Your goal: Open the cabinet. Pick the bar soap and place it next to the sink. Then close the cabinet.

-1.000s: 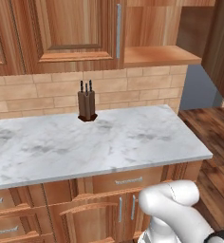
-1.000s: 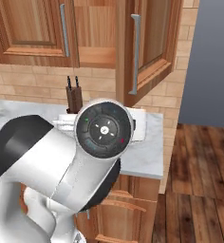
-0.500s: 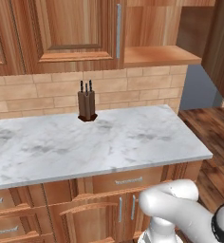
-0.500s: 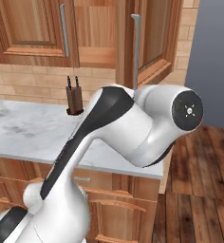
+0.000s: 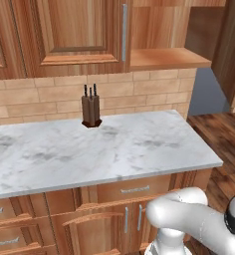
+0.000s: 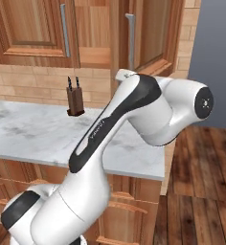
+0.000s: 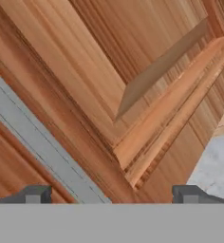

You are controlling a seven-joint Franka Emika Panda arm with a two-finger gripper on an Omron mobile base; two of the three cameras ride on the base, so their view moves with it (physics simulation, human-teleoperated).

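Observation:
The cabinet hangs over the counter with its left door shut and its right door swung out. That door's long silver handle faces the arm. In the hand view my gripper is open, close up against the raised-panel door. The silver handle runs slantwise down to the bottom edge between my fingertips, nearer the left one. The bare shelf of the open compartment shows. The bar soap and the sink are out of view.
A wooden knife block stands on the marble counter by the brick wall. Low cabinets with short handles sit under the counter. Wooden floor lies past the counter's right end.
The arm has swung up and to the right, so its wrist now stands in front of the open door in the right base view. The jaws stay wide open.

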